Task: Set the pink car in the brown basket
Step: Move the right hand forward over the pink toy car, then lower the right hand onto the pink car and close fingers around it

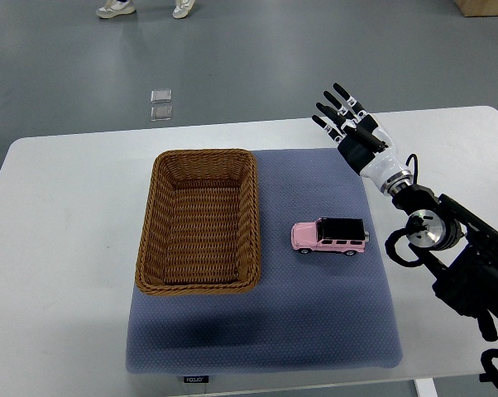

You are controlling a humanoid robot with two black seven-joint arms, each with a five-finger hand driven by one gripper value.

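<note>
The pink car (330, 236) sits on its wheels on a blue-grey mat (265, 331) spread over the white desk (59, 248), just right of the brown basket (199, 222) and apart from it, a strip of bare mat showing between the toy and the wicker wall. Its long axis runs left to right across the picture, roughly square to the basket's long side, with the black roof panel toward the right end. The right hand (356, 132), the only one in view, hangs above the mat's far right corner, its arm entering from the picture's right edge; the black-tipped fingers (342, 89) are straight and spread apart, pointing away from the robot, and hold nothing. The car lies nearer the robot than that hand and slightly to its left, so the hand is not yet over the toy and no grasp has begun. With the left arm out of sight, the right hand looks the natural one to take the car. The likely demand of the next move is to draw the hand back toward the robot and down, turning the fingers to close across the car's narrow width rather than along its length, then to carry it left over the basket's rim. The basket is empty, its woven floor showing bare. On the grey floor beyond the desk, a person's shoes (117, 9) show at the top edge.
</note>
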